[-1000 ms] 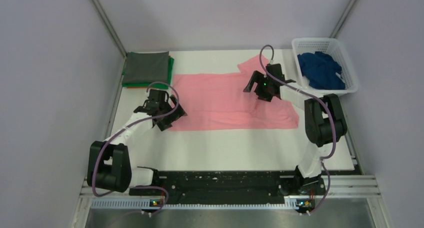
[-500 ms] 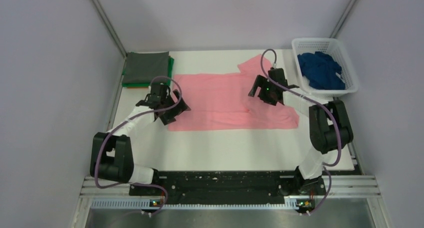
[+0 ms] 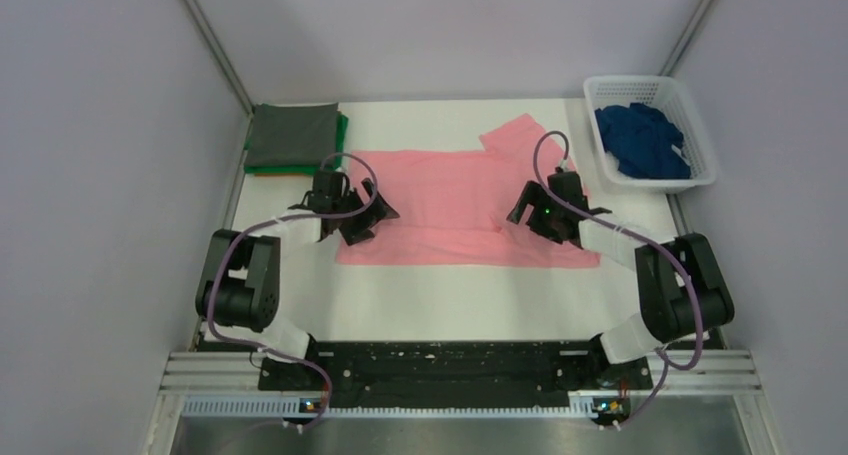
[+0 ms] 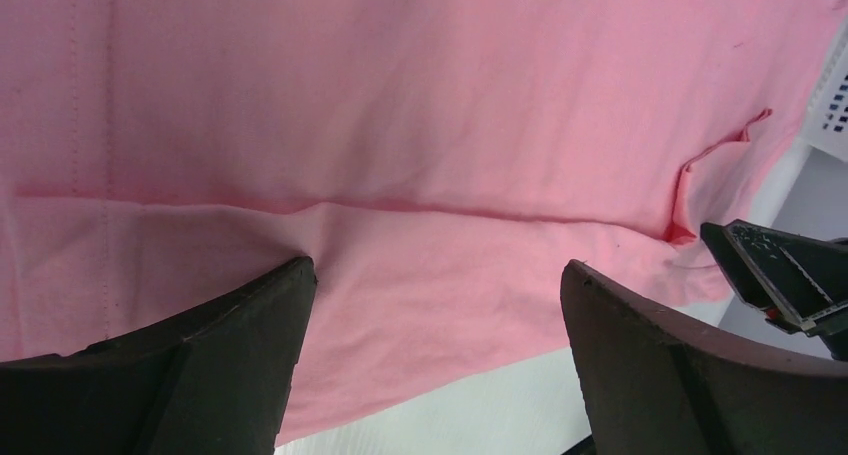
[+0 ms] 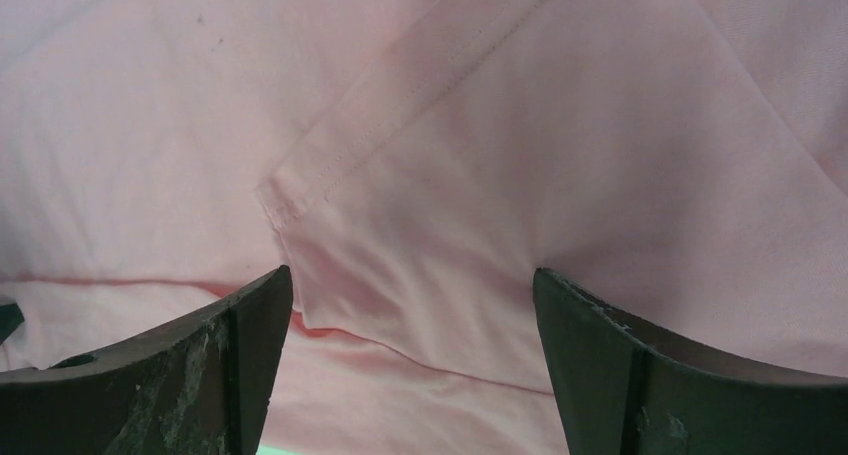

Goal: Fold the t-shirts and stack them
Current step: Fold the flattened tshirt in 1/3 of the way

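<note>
The salmon-pink t-shirt (image 3: 450, 200) lies spread flat across the middle of the white table, one sleeve sticking up at the back. My left gripper (image 3: 362, 220) is open over the shirt's left front corner; the left wrist view shows its jaws wide apart above pink cloth (image 4: 430, 175) and the shirt's front edge. My right gripper (image 3: 532, 220) is open over the right part of the shirt; the right wrist view shows a folded sleeve hem (image 5: 400, 105) between its jaws. A dark blue shirt (image 3: 645, 140) lies crumpled in the basket. Grey (image 3: 292, 133) and green (image 3: 343, 135) shirts lie folded at the back left.
The white lattice basket (image 3: 700, 135) stands at the back right corner. The folded stack sits against the left wall. The right gripper's tip (image 4: 790, 275) shows at the right edge of the left wrist view. Bare white table (image 3: 460, 295) lies in front of the shirt.
Both grippers have moved, the left one to the right onto the shirt's left corner, the right one forward and down. The shirt's front part has shifted slightly.
</note>
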`<control>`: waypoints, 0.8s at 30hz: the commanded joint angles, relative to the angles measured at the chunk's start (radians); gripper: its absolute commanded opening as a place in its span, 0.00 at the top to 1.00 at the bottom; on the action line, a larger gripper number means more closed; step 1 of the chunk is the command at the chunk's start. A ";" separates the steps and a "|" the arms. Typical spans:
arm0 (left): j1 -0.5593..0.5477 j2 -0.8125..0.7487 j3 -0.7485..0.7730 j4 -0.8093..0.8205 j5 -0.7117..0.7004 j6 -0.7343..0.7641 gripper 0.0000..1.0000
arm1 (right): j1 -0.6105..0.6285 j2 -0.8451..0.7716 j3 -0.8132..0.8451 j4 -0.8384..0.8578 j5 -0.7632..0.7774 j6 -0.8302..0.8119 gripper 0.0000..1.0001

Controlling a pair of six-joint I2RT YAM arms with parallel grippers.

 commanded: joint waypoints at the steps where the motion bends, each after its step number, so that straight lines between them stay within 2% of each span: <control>1: -0.017 -0.084 -0.183 -0.020 0.016 -0.017 0.01 | 0.037 -0.109 -0.125 -0.133 0.025 0.060 0.11; 5: -0.038 -0.235 -0.302 -0.097 -0.041 -0.042 0.01 | 0.085 -0.257 -0.224 -0.252 0.072 0.110 0.11; 10: -0.061 -0.498 -0.433 -0.268 -0.161 -0.092 0.01 | 0.117 -0.445 -0.322 -0.339 0.061 0.159 0.11; 13: -0.067 -0.627 -0.495 -0.348 -0.133 -0.118 0.02 | 0.154 -0.529 -0.351 -0.385 0.060 0.179 0.11; 16: -0.072 -0.766 -0.584 -0.355 -0.065 -0.180 0.02 | 0.167 -0.582 -0.379 -0.396 0.049 0.193 0.11; 19: -0.074 -0.903 -0.636 -0.379 -0.072 -0.222 0.01 | 0.176 -0.599 -0.383 -0.400 0.046 0.199 0.11; 24: -0.074 -1.007 -0.641 -0.439 -0.099 -0.235 0.01 | 0.208 -0.646 -0.383 -0.452 0.049 0.222 0.11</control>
